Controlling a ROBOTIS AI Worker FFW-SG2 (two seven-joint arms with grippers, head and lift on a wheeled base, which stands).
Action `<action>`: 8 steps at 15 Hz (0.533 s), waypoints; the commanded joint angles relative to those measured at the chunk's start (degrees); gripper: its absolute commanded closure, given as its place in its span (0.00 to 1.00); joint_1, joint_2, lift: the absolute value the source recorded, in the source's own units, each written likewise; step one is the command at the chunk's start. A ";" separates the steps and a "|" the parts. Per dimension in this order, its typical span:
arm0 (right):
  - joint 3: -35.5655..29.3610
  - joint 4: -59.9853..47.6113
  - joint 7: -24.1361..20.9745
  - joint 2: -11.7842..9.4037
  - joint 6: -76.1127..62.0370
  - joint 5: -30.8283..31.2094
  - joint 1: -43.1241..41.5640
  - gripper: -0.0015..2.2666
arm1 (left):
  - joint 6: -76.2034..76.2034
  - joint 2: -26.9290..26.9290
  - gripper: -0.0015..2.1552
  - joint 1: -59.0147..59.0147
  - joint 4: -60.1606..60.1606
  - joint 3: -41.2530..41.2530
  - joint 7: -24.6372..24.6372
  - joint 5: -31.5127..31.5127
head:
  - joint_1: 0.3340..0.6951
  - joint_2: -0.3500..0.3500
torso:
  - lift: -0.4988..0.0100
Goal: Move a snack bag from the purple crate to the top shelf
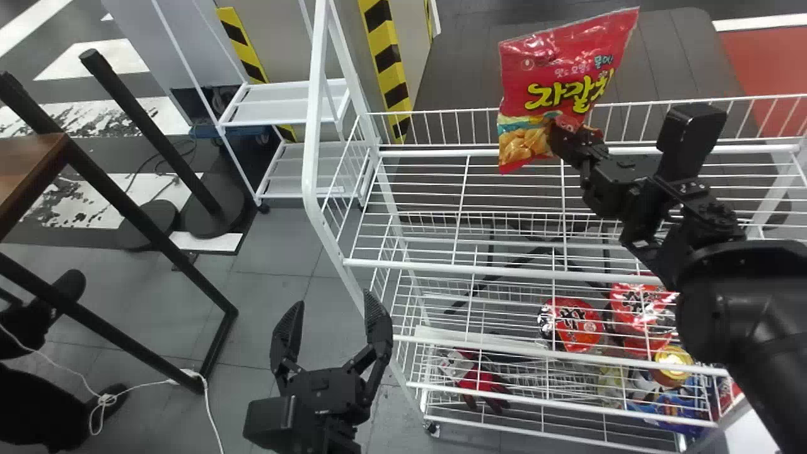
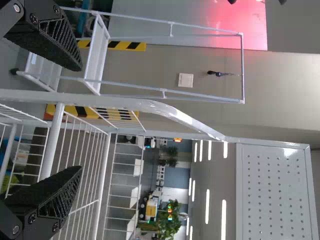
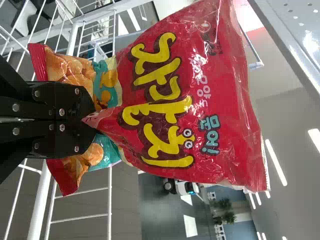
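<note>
The red snack bag (image 1: 561,75) stands upright above the far part of the rack's top shelf (image 1: 435,211). My right gripper (image 1: 561,129) is shut on its lower part. In the right wrist view the gripper (image 3: 90,117) pinches the snack bag (image 3: 185,100), whose film bunches up around the fingers. White wire bars lie beneath and behind the bag. My left gripper (image 1: 334,315) is parked open with nothing in it, in front of the rack's left end. The left wrist view shows the left gripper (image 2: 75,117) with its fingers wide apart, rack bars beyond.
Lower shelves hold red packages (image 1: 577,325), a yellow-lidded item (image 1: 673,364) and red-and-grey gloves (image 1: 473,375). The rack's white left post (image 1: 315,113) rises near the left gripper. A smaller white rack (image 1: 284,101) stands behind, and a black-legged table (image 1: 31,164) is at the left.
</note>
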 commanded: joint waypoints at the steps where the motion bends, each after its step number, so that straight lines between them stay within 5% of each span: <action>1: 0.65 0.65 1.23 0.14 0.57 -3.23 -0.04 0.84 | 0.07 0.00 0.05 0.00 -0.18 -0.01 0.00 -0.06 | 1.00 0.86 | 0.98; 8: 2.32 9.00 3.34 0.14 0.92 -6.48 -3.55 0.82 | -0.98 0.26 0.05 0.26 -0.18 0.08 0.00 -0.06 | 1.00 0.89 | 0.98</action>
